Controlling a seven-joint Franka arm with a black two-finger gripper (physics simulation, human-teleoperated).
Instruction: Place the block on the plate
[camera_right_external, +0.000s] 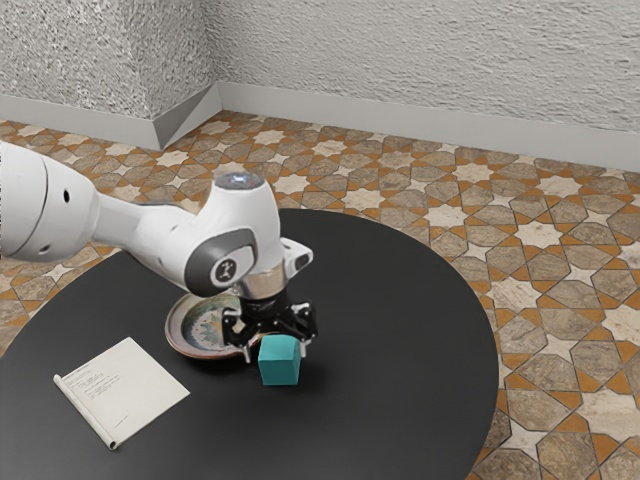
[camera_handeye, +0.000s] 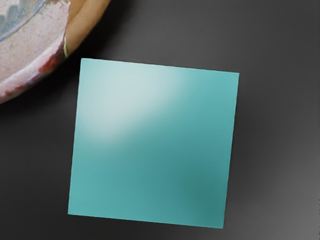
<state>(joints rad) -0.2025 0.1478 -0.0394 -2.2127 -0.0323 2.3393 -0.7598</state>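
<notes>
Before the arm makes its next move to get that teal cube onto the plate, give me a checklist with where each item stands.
1. End effector open for a grasp: ok, its fingers stand apart.
2. Teal cube gripped, ready to lift: not ok, the fingers aren't closed on it.
3. Fingertips low enough beside the cube: cannot tell.
4. Decorated plate free to receive the cube: cannot tell, the arm hides part of it.
5. Notebook away from cube and plate: ok, it lies apart from both.
</notes>
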